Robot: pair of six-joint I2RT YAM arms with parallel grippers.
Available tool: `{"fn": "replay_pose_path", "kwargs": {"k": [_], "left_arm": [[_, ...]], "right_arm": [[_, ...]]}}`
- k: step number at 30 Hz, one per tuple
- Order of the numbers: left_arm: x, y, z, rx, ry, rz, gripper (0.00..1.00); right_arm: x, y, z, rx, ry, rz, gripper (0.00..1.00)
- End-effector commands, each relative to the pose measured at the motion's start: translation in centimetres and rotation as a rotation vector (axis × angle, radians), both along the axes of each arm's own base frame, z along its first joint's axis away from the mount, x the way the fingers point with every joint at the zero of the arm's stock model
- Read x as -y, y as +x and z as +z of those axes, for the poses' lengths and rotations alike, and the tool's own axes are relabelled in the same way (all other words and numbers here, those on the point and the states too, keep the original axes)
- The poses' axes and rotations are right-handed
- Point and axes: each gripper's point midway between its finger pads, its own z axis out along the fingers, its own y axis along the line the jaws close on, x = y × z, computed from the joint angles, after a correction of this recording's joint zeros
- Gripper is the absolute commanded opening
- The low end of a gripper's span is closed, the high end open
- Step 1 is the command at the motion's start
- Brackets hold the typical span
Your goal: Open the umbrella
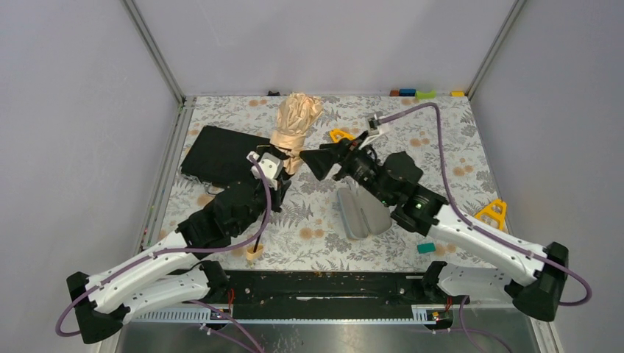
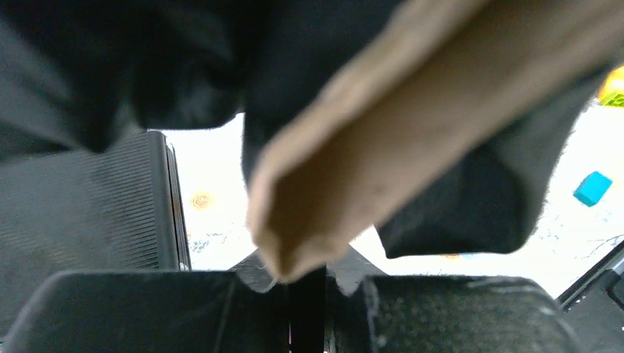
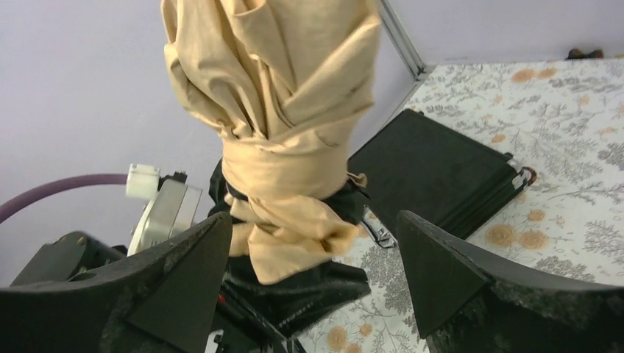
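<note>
The left pincer (image 2: 305, 290) is clenched on the thin black shaft of the folding umbrella (image 3: 279, 95) of peach-tan fabric with a black underside, which stands upright above it. The right pincer (image 3: 311, 224) is released, its jaws flanking the bundle without touching it. The hold on the thin shaft may slip. The tan wrap band (image 3: 283, 165) looks fastened, so a pull could tear the umbrella free.

Top view looks down from behind; the 2 wrist views face the umbrella (image 3: 279, 147) close-up.
</note>
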Motion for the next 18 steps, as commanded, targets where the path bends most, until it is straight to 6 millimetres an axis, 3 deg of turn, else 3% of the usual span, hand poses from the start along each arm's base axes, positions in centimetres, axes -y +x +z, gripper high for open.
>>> {"fn": "replay_pose_path", "kwargs": {"k": [1, 11, 18], "left_arm": [[0.4, 0.8, 2.4, 0.061, -0.05, 0.043, 0.0], [0.3, 0.7, 2.4, 0.084, -0.016, 0.057, 0.0], [0.4, 0.9, 2.1, 0.114, 0.062, 0.07, 0.0]], "right_arm": [[-2.0, 1.1, 3.2, 0.016, 0.089, -0.041, 0.89], [-2.8, 3.0, 4.1, 0.045, 0.03, -0.122, 0.97], [-4.3, 4.8, 3.2, 0.029, -0.07, -0.165, 0.93]]}}
